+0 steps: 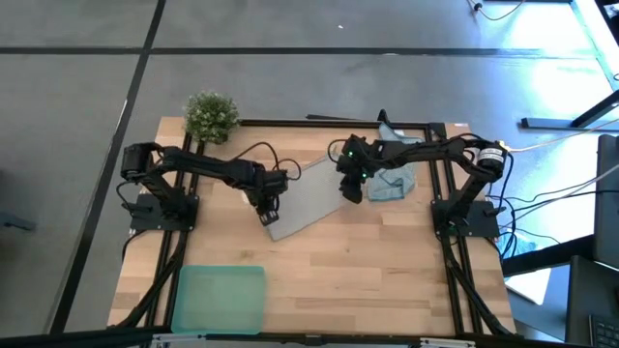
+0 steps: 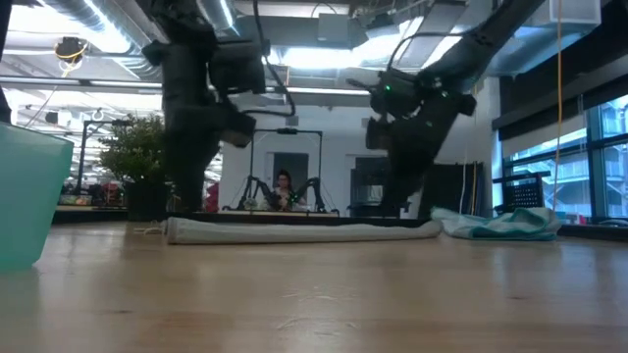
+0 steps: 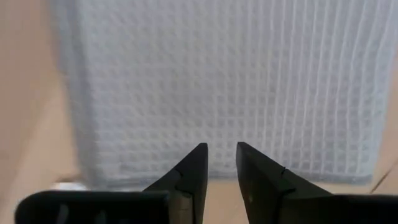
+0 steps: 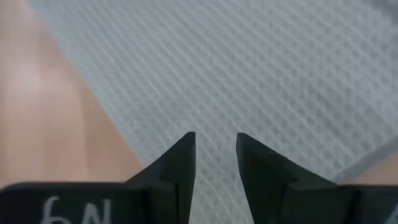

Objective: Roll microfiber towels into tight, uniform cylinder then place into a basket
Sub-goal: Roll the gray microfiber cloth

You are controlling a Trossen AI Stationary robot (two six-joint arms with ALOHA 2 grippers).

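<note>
Towels first: the pale grey towel (image 1: 308, 196) lies flat near the centre of the wooden tabletop (image 1: 368, 271), and the light blue towel (image 1: 395, 180) sits crumpled at about three o'clock from it, just clear of its edge. Black rails frame the tabletop, and grey floor surrounds it. The mint-green basket (image 1: 219, 298) sits at about seven o'clock, well apart from both cloths. A small potted plant (image 1: 210, 115) stands at the eleven o'clock corner. In the low view a lit room lies behind. The left claw (image 1: 268, 209) hovers over the grey towel's nine o'clock edge, fingers a narrow gap apart, gripping nothing. The right claw (image 1: 350, 188) hangs above the towel's two o'clock side, fingers likewise parted and empty.
</note>
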